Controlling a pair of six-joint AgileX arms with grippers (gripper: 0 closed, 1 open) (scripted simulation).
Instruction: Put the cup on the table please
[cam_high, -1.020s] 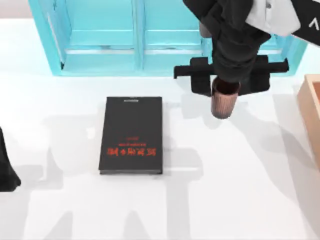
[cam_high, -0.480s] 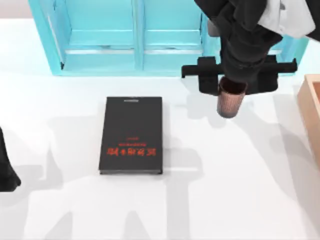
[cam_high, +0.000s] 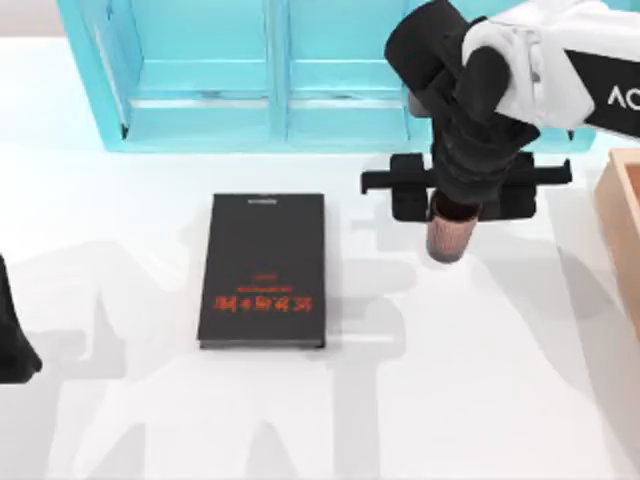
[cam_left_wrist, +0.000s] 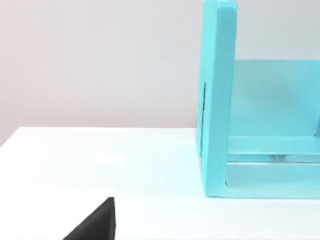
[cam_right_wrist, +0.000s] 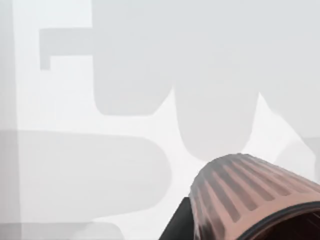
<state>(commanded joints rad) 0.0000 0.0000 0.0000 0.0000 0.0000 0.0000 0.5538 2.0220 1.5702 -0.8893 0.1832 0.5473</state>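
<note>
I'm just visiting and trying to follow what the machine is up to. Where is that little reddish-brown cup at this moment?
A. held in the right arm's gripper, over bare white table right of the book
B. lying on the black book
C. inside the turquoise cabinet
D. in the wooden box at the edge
A: the cup hangs from the right gripper above the white table, apart from the black book.

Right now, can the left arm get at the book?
Probably yes. The left gripper sits parked at the table's left edge, and only bare white surface lies between it and the book. The right gripper holds the cup off to the book's right.
</note>
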